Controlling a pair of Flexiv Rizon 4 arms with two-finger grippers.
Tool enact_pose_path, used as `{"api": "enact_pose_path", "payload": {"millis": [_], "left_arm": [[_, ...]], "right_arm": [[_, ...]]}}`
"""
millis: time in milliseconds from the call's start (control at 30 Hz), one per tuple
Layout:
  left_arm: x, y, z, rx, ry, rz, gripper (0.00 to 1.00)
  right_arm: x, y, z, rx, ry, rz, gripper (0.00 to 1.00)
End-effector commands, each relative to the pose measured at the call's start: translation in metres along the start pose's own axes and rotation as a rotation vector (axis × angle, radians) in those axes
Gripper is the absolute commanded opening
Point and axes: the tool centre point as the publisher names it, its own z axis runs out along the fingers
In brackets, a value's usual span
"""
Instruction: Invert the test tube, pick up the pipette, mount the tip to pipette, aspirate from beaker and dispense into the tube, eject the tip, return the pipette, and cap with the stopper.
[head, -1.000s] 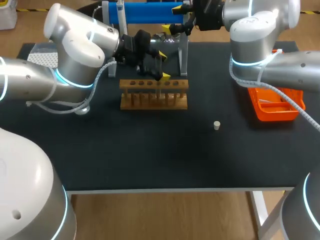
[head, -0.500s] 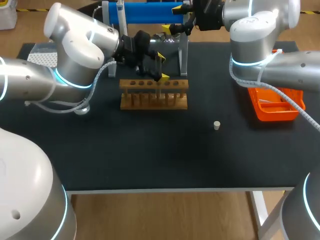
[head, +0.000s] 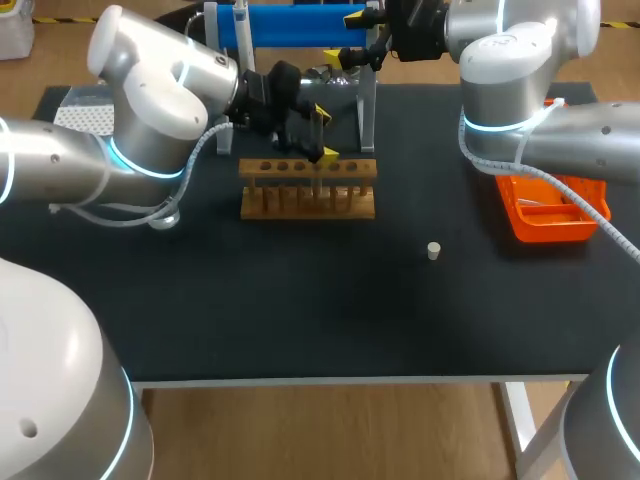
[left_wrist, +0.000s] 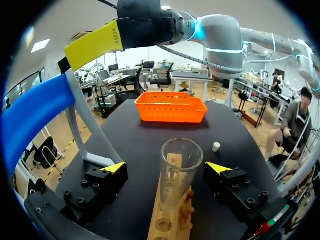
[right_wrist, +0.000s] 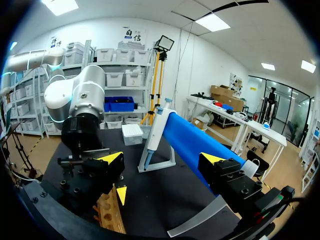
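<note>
Left claw (left_wrist: 165, 167) is released. Its 2 yellow tips stand wide apart on either side of the test tube (left_wrist: 181, 169), and neither touches the glass. The left arm (head: 150, 110) comes in from the left edge of the tabletop (head: 300, 310), and a white tip box (head: 85, 115) shows at the back left corner just behind that arm. The tube stands upright in the wooden rack (head: 308, 200), mouth open upward, in a hole at the rack's middle. The rack lies parallel to the back edge, a little left of the tabletop's middle and nearer the back than the front.

Behind the rack, along the back edge, stands the pipette stand (head: 367, 110) with a blue bar (head: 290, 25) across its top. The pipette (right_wrist: 156, 131) hangs from that bar near its left end.

Right claw (right_wrist: 161, 159) is released as well, its 2 fingers spread, and it hovers at the back edge by the right end of the blue bar. In the right wrist view the bar runs from beside 1 finger out toward the pipette — whether that finger touches the bar cannot be told.

The stopper (head: 433, 250) lies alone on the tabletop, right of the rack and nearer the front, well apart from both claws. An orange basket (head: 550, 232) sits by the right edge, partly under the right arm (head: 560, 130).
</note>
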Motion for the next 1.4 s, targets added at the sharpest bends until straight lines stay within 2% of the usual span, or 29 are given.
{"api": "enact_pose_path", "payload": {"millis": [33,1000,1133,1400], "left_arm": [[-0.001,0.0,0.001,-0.001,0.002,0.0,1.0],[0.009,0.005,0.002,-0.011,0.007,0.003,1.0],[0.009,0.005,0.002,-0.011,0.007,0.003,1.0],[0.009,0.005,0.002,-0.011,0.007,0.003,1.0]], "right_arm": [[-0.001,0.001,-0.001,0.005,0.005,0.001,1.0],[-0.001,0.001,-0.001,0.005,0.005,0.001,1.0],[0.0,0.005,-0.019,-0.005,-0.006,-0.003,1.0],[0.018,0.002,-0.089,-0.019,-0.021,-0.019,1.0]]}}
